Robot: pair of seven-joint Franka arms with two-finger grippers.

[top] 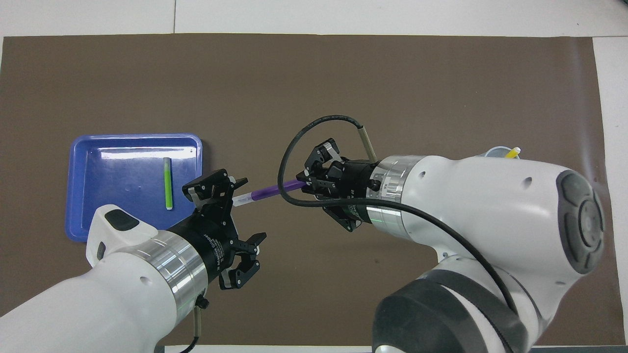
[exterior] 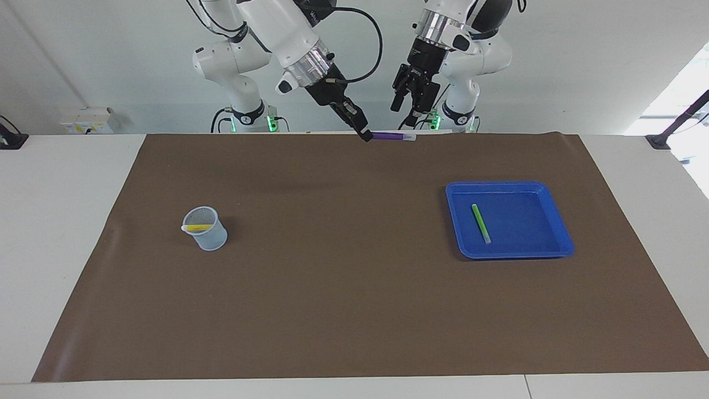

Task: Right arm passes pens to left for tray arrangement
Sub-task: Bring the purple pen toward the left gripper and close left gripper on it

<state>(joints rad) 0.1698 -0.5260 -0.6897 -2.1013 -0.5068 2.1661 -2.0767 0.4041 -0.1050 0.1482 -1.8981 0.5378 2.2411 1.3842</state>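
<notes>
Purple pen [exterior: 391,136] pinched at one end by right end effector [exterior: 366,137], fingertips clamped shut on it, level in air over mat's middle, whitish cap toward left end effector [exterior: 408,112]. Left end effector spread wide, holding nothing, just beside cap. Three pens total. One blue tray [exterior: 558,224] holds one green pen [exterior: 481,223]. One translucent cup [exterior: 213,239] holds one yellow pen [exterior: 197,227]. Both on brown mat [exterior: 343,288] on white counter [exterior: 61,183].
</notes>
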